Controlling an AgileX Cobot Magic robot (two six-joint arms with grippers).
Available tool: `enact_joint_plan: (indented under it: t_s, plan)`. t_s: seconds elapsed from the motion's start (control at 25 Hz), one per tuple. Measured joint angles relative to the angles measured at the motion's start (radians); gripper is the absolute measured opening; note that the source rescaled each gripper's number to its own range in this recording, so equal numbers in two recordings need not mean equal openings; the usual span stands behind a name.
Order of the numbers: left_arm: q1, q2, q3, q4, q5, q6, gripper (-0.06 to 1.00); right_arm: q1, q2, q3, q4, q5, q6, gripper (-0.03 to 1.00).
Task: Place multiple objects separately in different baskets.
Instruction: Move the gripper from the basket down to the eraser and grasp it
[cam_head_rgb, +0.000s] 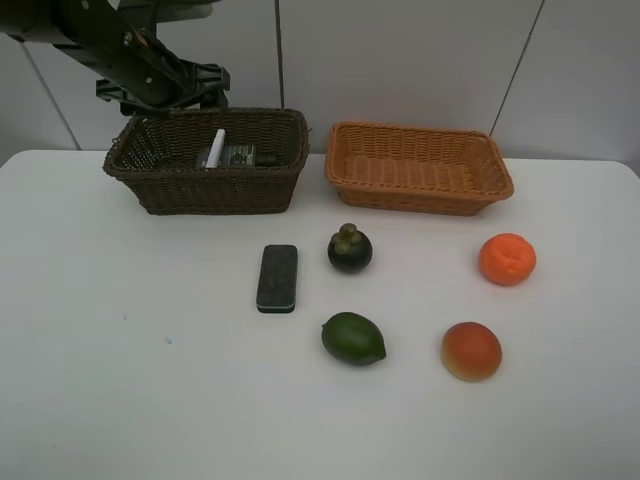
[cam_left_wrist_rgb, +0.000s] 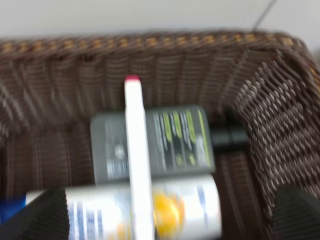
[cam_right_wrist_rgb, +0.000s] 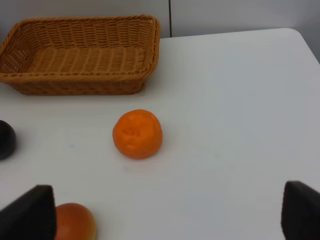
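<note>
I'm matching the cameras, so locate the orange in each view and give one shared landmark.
Exterior high: orange, right side, in front of the tan basket.
Left wrist: not in view.
Right wrist: orange between the tan basket and red-orange fruit.
Shared landmark: the tan basket.

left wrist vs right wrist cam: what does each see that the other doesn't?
Left wrist only: inside the dark brown basket, the white marker lying across the dark green bottle and the shampoo bottle. Right wrist only: the tan basket holding nothing, the orange, the red-orange fruit, an edge of the mangosteen. Both: no shared objects; the left gripper and the right gripper each show open, holding nothing.
</note>
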Motion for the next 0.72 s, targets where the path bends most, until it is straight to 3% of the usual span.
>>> enact_joint_plan:
  t_s: [0.16, 0.32, 0.4, 0.56, 0.72]
  plan:
    - [0.0, -0.082, -0.051, -0.091, 0.326, -0.012, 1.0, 0.0, 0.0, 0.0, 0.0, 0.0, 0.0, 1.0]
    - [-0.011, -0.113, -0.06, -0.151, 0.584, -0.02, 1.0, 0.0, 0.0, 0.0, 0.0, 0.0, 0.0, 1.0]
    - [-0.039, -0.113, -0.056, -0.152, 0.655, -0.035, 1.0, 0.0, 0.0, 0.0, 0.0, 0.0, 0.0, 1.0]
    - [-0.156, -0.112, -0.048, -0.122, 0.682, -0.076, 1.0, 0.0, 0.0, 0.0, 0.0, 0.0, 0.0, 1.0]
    - [-0.281, -0.084, -0.048, -0.035, 0.694, -0.214, 1.0, 0.0, 0.0, 0.0, 0.0, 0.0, 0.0, 1.0]
